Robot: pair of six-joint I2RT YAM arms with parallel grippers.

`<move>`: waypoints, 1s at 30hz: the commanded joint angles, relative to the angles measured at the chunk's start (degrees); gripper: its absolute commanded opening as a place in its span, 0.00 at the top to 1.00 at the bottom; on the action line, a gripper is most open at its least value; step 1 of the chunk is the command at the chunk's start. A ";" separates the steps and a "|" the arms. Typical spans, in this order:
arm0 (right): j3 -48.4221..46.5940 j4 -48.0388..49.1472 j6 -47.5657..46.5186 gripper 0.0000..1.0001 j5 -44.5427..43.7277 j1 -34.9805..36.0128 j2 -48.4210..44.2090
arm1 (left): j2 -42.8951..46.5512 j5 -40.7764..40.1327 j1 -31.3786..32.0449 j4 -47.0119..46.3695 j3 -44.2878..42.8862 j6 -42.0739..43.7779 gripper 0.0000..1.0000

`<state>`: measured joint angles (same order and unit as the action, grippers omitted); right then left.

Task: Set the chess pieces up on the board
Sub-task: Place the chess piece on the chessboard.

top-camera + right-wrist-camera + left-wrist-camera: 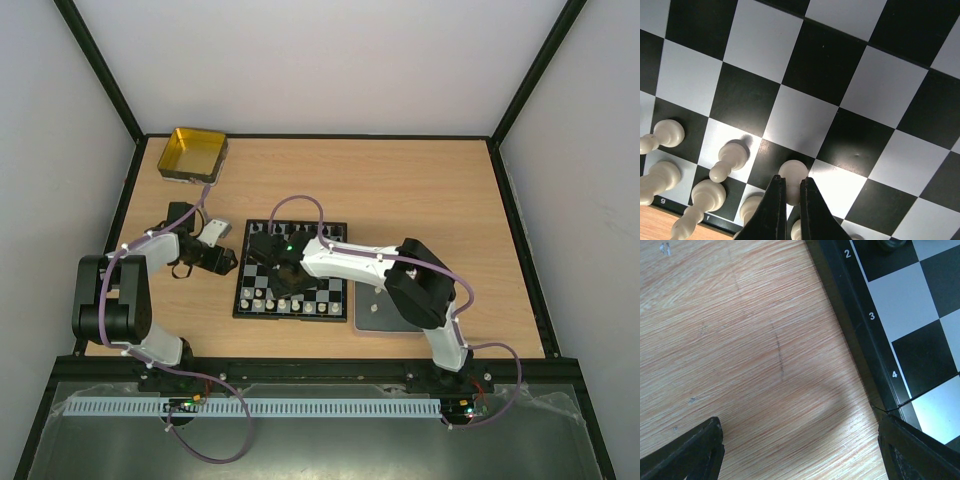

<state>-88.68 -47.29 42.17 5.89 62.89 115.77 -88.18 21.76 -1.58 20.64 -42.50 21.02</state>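
Note:
The board lies at the table's middle, with white chess pieces along its near rows. Over those rows, my right gripper is shut on a white pawn, whose base is low over a dark square. Other white pieces stand to its left. Beside the board's left border, my left gripper hangs open over bare wood, nothing between its fingers. A dark piece shows at the top edge of the left wrist view.
A yellow square tin sits at the far left corner. A grey tray lies right of the board, partly under the right arm. Black frame posts border the table.

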 commanded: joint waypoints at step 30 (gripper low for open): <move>-3.33 -0.67 -0.78 0.97 0.10 1.17 1.83 | -0.32 1.26 -0.35 1.79 -0.48 0.62 0.16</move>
<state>-89.97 -47.27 41.76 6.46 63.42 117.01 -88.18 22.06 -1.58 20.67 -42.50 21.04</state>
